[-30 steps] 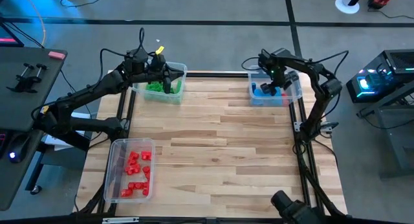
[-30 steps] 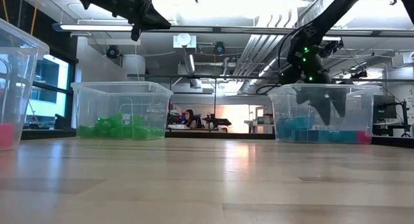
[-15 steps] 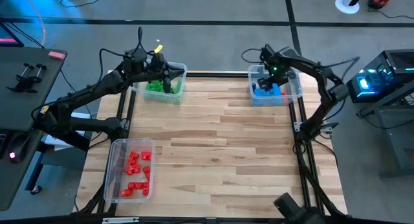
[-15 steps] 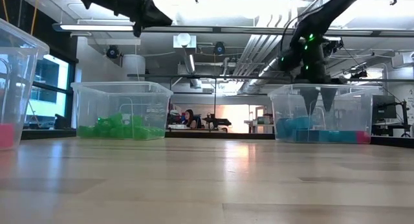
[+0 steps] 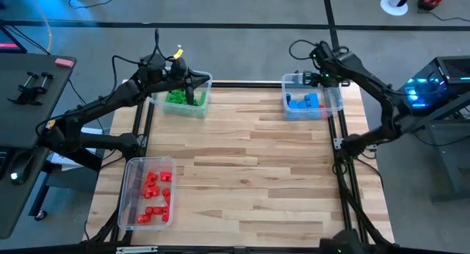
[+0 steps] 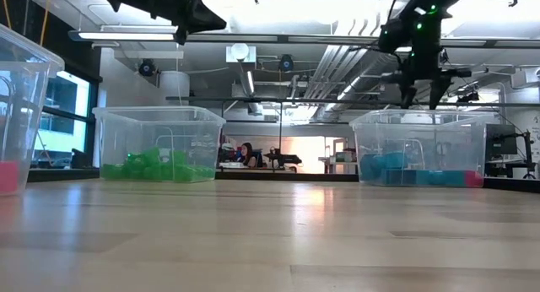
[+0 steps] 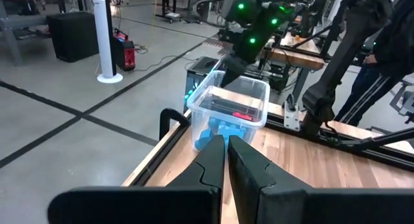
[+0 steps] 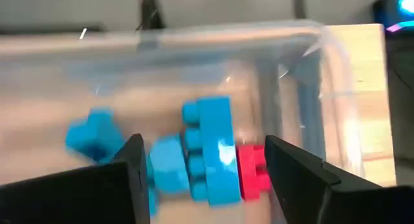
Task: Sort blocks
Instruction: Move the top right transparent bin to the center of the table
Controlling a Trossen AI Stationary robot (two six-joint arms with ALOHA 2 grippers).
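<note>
Looking straight down, the wooden table (image 5: 242,158) carries three clear bins: one at the far left corner with green blocks (image 5: 177,98), one at the far right corner with blue blocks (image 5: 303,102), and one near the front left edge with red blocks (image 5: 154,193). The left gripper (image 5: 197,83) hangs above the green bin, and the right gripper (image 5: 307,78) sits over the far rim of the blue bin. From table height, the left gripper (image 6: 213,22) is high above the green bin (image 6: 158,144), while the right gripper (image 6: 424,83) hovers just above the blue bin (image 6: 420,148), its fingers spread and carrying nothing. Past the left wrist, the two dark fingers (image 7: 210,166) are pressed together with nothing between them (the blue bin (image 7: 229,111) and the other arm show beyond). Past the right wrist, the spread fingers (image 8: 294,162) frame blue blocks (image 8: 207,149) and one red block (image 8: 252,167) lying among them inside the bin.
</note>
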